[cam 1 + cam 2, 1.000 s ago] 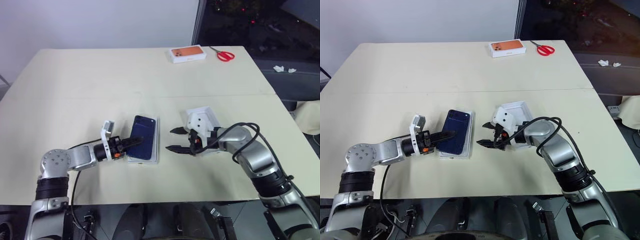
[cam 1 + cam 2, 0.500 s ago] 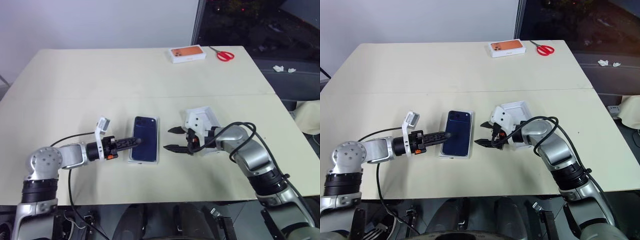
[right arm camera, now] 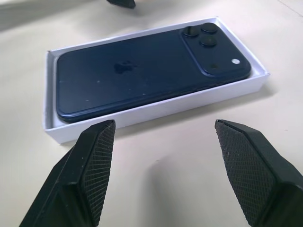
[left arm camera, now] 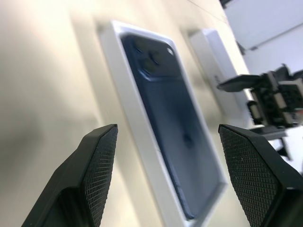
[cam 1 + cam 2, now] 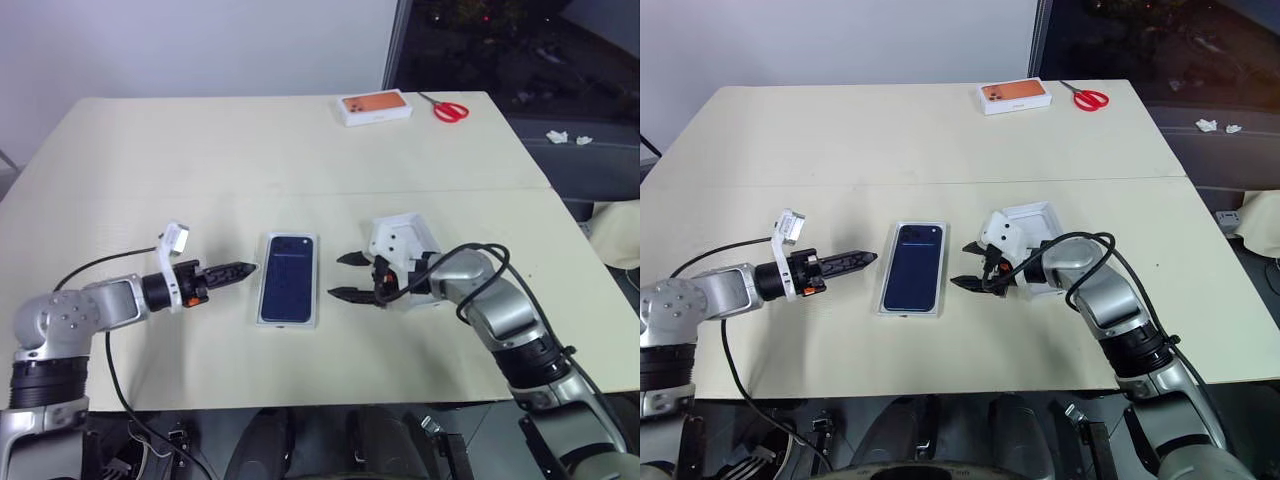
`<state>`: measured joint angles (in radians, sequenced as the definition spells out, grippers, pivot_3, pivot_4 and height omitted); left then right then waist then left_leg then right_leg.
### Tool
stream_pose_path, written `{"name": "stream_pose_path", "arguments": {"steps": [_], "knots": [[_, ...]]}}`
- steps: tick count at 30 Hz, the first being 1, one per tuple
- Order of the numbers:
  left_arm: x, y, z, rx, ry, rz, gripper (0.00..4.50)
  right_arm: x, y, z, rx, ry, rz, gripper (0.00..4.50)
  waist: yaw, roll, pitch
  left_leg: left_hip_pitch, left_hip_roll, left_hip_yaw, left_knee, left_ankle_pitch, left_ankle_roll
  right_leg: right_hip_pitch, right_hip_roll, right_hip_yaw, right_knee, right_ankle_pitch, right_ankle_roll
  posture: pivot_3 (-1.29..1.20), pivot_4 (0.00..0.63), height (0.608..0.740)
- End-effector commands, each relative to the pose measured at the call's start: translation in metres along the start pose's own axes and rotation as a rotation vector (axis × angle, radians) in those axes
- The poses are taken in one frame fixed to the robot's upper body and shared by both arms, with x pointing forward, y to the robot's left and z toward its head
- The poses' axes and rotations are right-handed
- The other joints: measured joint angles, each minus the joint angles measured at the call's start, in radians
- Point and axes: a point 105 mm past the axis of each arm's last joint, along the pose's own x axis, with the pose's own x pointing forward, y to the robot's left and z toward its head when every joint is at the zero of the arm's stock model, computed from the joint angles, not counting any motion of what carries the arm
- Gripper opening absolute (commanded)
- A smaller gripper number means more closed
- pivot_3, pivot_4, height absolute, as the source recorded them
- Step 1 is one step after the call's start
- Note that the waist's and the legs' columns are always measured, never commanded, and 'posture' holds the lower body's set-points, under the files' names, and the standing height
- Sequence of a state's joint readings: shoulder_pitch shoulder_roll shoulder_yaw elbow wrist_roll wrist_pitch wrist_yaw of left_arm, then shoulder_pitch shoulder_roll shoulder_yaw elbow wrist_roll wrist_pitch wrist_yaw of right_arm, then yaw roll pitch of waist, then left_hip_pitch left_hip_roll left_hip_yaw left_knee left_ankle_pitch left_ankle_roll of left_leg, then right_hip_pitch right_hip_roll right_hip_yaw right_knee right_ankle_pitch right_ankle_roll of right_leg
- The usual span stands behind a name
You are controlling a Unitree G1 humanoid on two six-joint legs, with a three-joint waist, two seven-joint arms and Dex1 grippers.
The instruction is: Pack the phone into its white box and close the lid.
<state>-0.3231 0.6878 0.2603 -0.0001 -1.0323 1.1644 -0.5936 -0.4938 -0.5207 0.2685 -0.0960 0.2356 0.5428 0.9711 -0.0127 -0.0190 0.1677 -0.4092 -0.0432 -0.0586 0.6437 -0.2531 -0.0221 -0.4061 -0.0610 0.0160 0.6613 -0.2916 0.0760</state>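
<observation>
Phone (image 5: pixel 288 288) now lies flat, back up, inside the white box (image 5: pixel 317 292) at mid-table, so your packing step looks done and the lid (image 5: pixel 415 245), behind the right gripper (image 5: pixel 345 276), is next. A second ago your left gripper (image 5: pixel 243 270) touched the phone; now it sits clear beside the box, both grippers spread wide and empty.

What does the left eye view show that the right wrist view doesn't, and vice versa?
Left eye view adds: the orange-topped box and red scissors at the table's far edge, plus the lid just behind the right gripper.
Right wrist view adds: close detail of the camera cluster and logo.
Both: the phone lying back-up in the white box, lid not on it yet.
</observation>
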Motion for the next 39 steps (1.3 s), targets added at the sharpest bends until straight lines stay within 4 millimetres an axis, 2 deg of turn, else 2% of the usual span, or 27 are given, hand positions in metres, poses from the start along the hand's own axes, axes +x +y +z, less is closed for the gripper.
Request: {"name": "stream_pose_path", "arguments": {"steps": [1, 3, 6, 11, 16, 19, 22, 29, 39], "knots": [[-0.007, 0.007, 0.007, 0.042, -0.039, 0.045, 3.58, 0.003, -0.003, 0.013, -0.067, -0.027, -0.015, 3.54, 0.000, 0.000, 0.000, 0.000, 0.000, 0.000, 0.000, 0.000, 0.000, 0.000, 0.000, 0.000, 0.000, 0.000, 0.000, 0.00, 0.150, 0.740], [-0.008, 0.013, 0.005, 0.052, -0.039, 0.079, 3.58, 0.004, -0.004, 0.012, -0.072, -0.026, -0.017, 3.54, -0.001, 0.000, 0.000, 0.000, 0.000, 0.000, 0.000, 0.000, 0.000, 0.000, 0.000, 0.000, 0.000, 0.000, 0.000, 0.00, 0.150, 0.740], [-0.004, 0.023, -0.002, 0.073, -0.018, 0.132, 2.77, 0.007, -0.002, 0.008, -0.074, -0.016, -0.010, 2.71, 0.000, 0.000, 0.000, 0.000, 0.000, 0.000, 0.000, 0.000, 0.000, 0.000, 0.000, 0.000, 0.000, 0.000, 0.000, 0.00, 0.150, 0.740], [0.016, 0.016, -0.015, 0.045, 0.006, 0.091, 0.09, 0.020, 0.005, -0.006, -0.153, 0.050, -0.005, 0.07, 0.002, 0.000, 0.000, 0.000, 0.000, 0.000, 0.000, 0.000, 0.000, 0.000, 0.000, 0.000, 0.000, 0.000, 0.000, 0.00, 0.150, 0.740], [0.031, 0.014, -0.033, 0.031, 0.061, 0.083, 0.03, 0.031, 0.009, -0.005, -0.179, 0.047, -0.013, 0.02, 0.001, 0.000, 0.000, 0.000, 0.000, 0.000, 0.000, 0.000, 0.000, 0.000, 0.000, 0.000, 0.000, 0.000, 0.000, 0.00, 0.150, 0.740], [0.043, -0.003, -0.048, 0.019, 0.124, 0.007, 0.03, 0.034, 0.007, -0.006, -0.189, 0.059, -0.025, 0.02, 0.004, 0.000, 0.000, 0.000, 0.000, 0.000, 0.000, 0.000, 0.000, 0.000, 0.000, 0.000, 0.000, 0.000, 0.000, 0.00, 0.150, 0.740], [0.049, -0.011, -0.062, 0.023, 0.177, -0.022, 0.03, 0.032, 0.005, -0.011, -0.211, 0.081, -0.035, 0.02, 0.003, 0.000, 0.000, 0.000, -0.001, 0.000, 0.001, 0.000, 0.000, 0.001, -0.001, 0.000, 0.000, 0.000, 0.000, 0.00, 0.150, 0.740], [0.060, -0.026, -0.067, 0.016, 0.187, -0.073, 0.03, 0.019, -0.006, -0.020, -0.218, 0.121, -0.060, 0.02, 0.006, 0.000, 0.000, 0.001, -0.001, 0.000, 0.002, 0.000, 0.001, 0.003, -0.001, -0.001, 0.000, 0.000, 0.000, 0.00, 0.150, 0.740], [0.062, -0.014, -0.057, 0.032, 0.146, -0.012, 0.03, 0.017, 0.001, -0.021, -0.232, 0.124, -0.031, 0.02, 0.006, 0.000, 0.000, 0.001, -0.001, 0.000, 0.002, 0.000, 0.001, 0.003, -0.001, -0.001, 0.000, 0.000, 0.000, 0.00, 0.150, 0.740]]}}
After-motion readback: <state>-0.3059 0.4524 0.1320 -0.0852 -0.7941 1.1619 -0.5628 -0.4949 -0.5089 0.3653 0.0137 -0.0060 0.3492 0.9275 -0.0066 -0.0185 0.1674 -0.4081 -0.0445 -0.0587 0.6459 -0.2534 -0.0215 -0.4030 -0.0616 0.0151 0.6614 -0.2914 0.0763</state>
